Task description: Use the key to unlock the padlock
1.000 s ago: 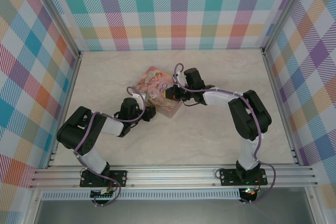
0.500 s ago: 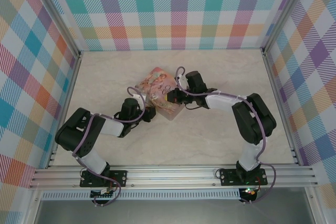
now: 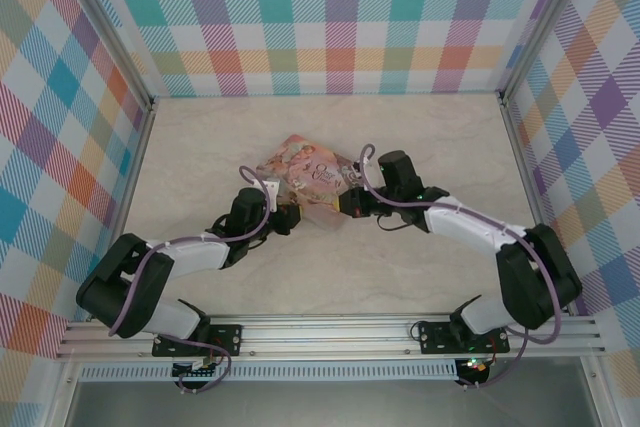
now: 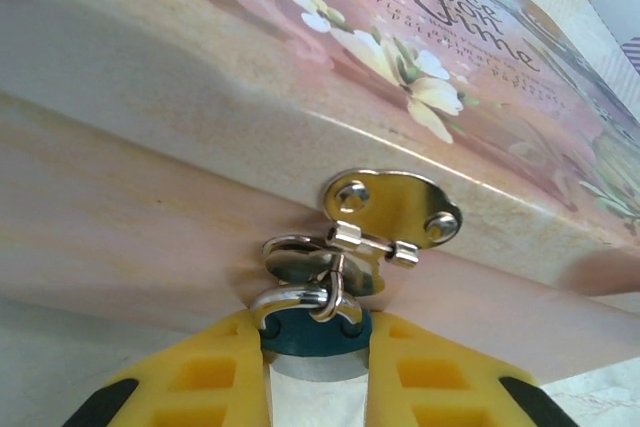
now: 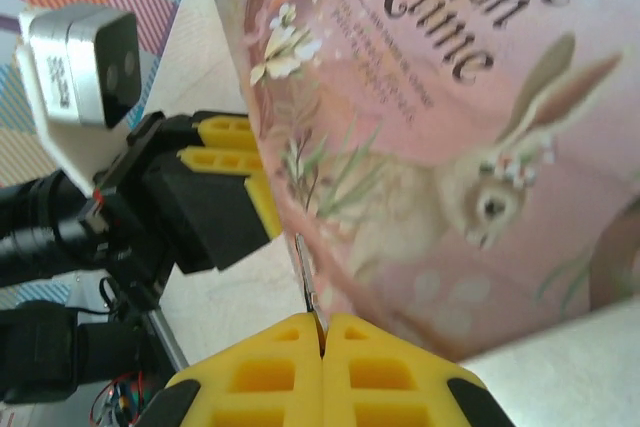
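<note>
both arms reach in low over the table (image 3: 200,137) from opposite sides and meet at the pink tin (image 3: 312,175). the left arm lies stretched forward and to the right, elbow near the near left corner, and its gripper (image 3: 288,218) is at the tin's near left side. the right arm bends at an elbow far out on the right, the forearm running back to the left, so its gripper (image 3: 346,203) is at the tin's near right side.

in the left wrist view the two yellow fingers (image 4: 215,377) are clamped on the teal body of the padlock (image 4: 315,335), one on each side (only the top of the body shows between them). the shackle (image 4: 300,299) loops through the silver hasp (image 4: 392,209) on the tin's front wall, right under the lid's edge.

in the right wrist view the right gripper (image 5: 322,347) has its fingers pressed together on the key (image 5: 305,277), a thin metal sliver standing up out of the seam. its tip is just beside the tin's lower edge; i cannot tell whether it touches. the left gripper is just to its left, close but apart.

count: two arms, two grippers, one tin, one hasp with two rivets, one padlock, one key.
</note>
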Robot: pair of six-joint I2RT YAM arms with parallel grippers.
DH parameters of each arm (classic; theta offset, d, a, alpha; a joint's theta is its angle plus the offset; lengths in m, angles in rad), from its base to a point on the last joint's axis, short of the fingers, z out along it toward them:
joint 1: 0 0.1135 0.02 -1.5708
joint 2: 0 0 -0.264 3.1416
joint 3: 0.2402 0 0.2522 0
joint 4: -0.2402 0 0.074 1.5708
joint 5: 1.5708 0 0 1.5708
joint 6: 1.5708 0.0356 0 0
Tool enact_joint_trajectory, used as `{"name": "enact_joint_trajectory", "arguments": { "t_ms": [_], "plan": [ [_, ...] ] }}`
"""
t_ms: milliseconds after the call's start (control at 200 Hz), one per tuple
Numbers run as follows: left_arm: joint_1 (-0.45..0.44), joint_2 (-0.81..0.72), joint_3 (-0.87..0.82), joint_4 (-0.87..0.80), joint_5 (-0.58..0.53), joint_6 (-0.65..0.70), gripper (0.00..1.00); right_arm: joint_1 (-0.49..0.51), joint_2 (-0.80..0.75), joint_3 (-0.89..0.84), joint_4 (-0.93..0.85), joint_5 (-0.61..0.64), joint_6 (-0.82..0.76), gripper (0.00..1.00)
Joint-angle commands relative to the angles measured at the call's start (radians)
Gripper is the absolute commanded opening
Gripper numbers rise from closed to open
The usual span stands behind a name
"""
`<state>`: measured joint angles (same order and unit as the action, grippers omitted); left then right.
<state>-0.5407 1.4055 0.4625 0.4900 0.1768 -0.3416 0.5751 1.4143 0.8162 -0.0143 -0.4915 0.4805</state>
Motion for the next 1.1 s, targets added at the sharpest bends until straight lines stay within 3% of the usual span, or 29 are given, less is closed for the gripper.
{"name": "enact_joint_trajectory", "arguments": {
  "t_ms": [0, 255, 650, 955, 1095],
  "plan": [
    [-0.013, -0.052, 0.033, 0.001, -0.007, -0.029, 0.20, 0.020, -0.094, -0.051, -0.033, -0.037, -0.036, 0.03],
    [-0.024, -0.075, 0.063, -0.034, 0.002, -0.082, 0.19, 0.084, -0.079, -0.110, -0.033, 0.016, -0.089, 0.03],
    [-0.045, -0.078, 0.083, -0.085, -0.004, -0.162, 0.16, 0.072, 0.045, -0.035, 0.009, 0.103, -0.204, 0.03],
    [-0.058, -0.077, 0.095, -0.110, -0.014, -0.249, 0.13, 0.025, 0.122, 0.003, 0.077, 0.093, -0.286, 0.03],
    [-0.059, -0.076, 0.099, -0.115, -0.025, -0.312, 0.13, 0.016, 0.101, -0.013, 0.111, 0.031, -0.302, 0.03]
  ]
}}
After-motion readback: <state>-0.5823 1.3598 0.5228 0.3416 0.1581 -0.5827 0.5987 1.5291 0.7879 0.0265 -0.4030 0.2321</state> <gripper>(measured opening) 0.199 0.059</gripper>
